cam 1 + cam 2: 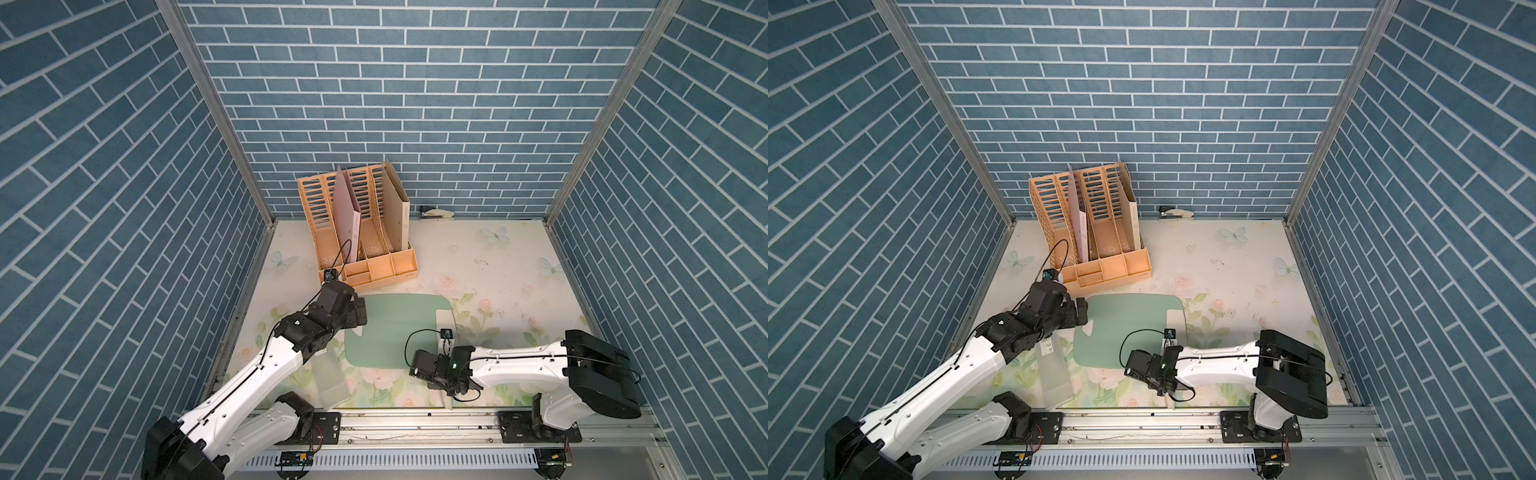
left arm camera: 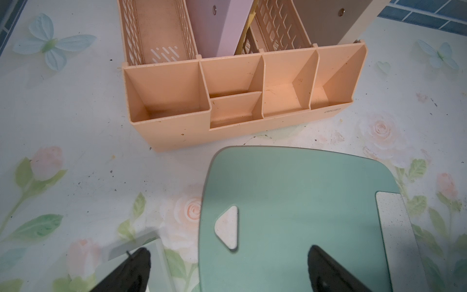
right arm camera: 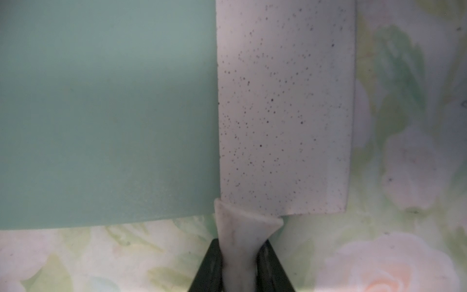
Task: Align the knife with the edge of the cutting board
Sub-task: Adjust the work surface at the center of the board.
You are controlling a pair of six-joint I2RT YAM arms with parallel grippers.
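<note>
— While your right gripper [image 3: 240, 252] is clamped on the handle of the knife [image 3: 285, 106] just beyond the near rail [image 1: 415, 419], the cleaver runs straight away from you. The handle is nearest and the blade farther out, its long axis about parallel to the right-hand edge of the cutting board [image 3: 101, 101].

— And how does the blade sit against that edge?

— It straddles it. One long side lies over the mint-green surface and the opposite side hangs past, over the floral tablecloth [image 3: 409, 156], so the board's own edge is hidden underneath. Whether the blade rests on the board or floats just above it, you cannot tell from these views.

— Which arm does the nudging?

— Your right one, most likely, since it has the handle and is nearer. The likely move is a small sideways shift with no turning. Your left gripper [image 2: 228, 252] hangs wide open and empty over the board's opposite end, by the white triangular hole [image 2: 227, 227] and near the translucent sleeve [image 1: 1054, 374].

— What about the surfaces?

— The blade is broad, rectangular and matte cream, with dark speckles. The pale handle flares where it meets the blade, and it looks smooth enough to pivot in your jaws. The board is thin and flat, with rounded corners. Farther out stand the slotted orange file organiser [image 2: 182, 131] and, at the far wall, a stapler [image 1: 436, 214].
</note>
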